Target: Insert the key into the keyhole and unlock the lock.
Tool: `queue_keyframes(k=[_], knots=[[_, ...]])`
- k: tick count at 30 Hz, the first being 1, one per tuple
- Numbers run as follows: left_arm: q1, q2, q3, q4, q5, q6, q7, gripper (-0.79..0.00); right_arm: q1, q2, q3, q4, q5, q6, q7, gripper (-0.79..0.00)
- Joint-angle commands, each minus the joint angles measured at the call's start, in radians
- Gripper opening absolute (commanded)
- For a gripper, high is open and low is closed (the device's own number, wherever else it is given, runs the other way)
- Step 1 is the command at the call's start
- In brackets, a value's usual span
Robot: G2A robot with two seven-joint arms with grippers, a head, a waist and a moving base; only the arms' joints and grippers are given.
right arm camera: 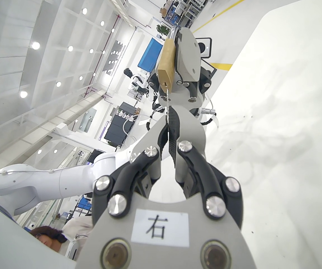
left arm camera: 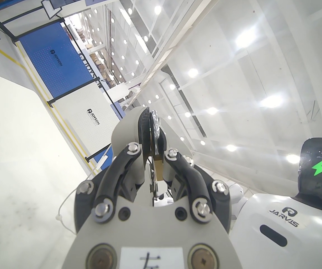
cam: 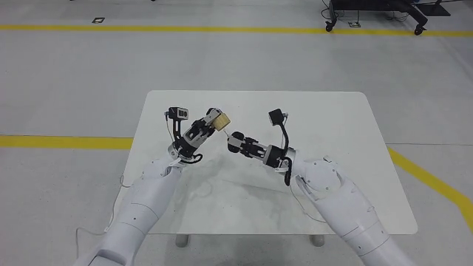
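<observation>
A brass padlock (cam: 219,121) is held above the white table (cam: 332,118), with my left gripper (cam: 213,123) shut on it. In the left wrist view the padlock (left arm camera: 156,169) sits edge-on between the fingers, its steel shackle (left arm camera: 155,123) sticking out past the tips of my left gripper (left arm camera: 151,132). My right gripper (cam: 235,142) is just to the right of it, shut on a thin metal key (right arm camera: 167,100). In the right wrist view the key runs from my right gripper (right arm camera: 170,117) up to the keyhole end of the padlock (right arm camera: 166,60). How deep its tip sits I cannot tell.
Both grippers hang over the table's middle, slightly towards its far edge. Beyond the table are yellow floor lines (cam: 222,28) and wheeled frames (cam: 377,4) at the back of the room.
</observation>
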Motion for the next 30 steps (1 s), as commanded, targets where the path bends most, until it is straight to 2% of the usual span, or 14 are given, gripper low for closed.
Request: queue_keyframes(k=[1,14,30], knots=[[0.0,0.0,-0.001,0.0,0.003,-0.003,0.003,-0.785,-0.002,0.0,0.0,-0.004,0.0,0.0,0.003,-0.785],[0.005,-0.001,-0.003,-0.006,0.021,-0.015,0.015,-0.785,0.024,-0.004,-0.003,0.015,0.019,0.011,-0.009,-0.785],[0.01,-0.001,-0.014,-0.006,0.005,-0.012,0.012,-0.785,-0.006,0.001,0.01,-0.007,0.017,0.0,0.001,-0.785]])
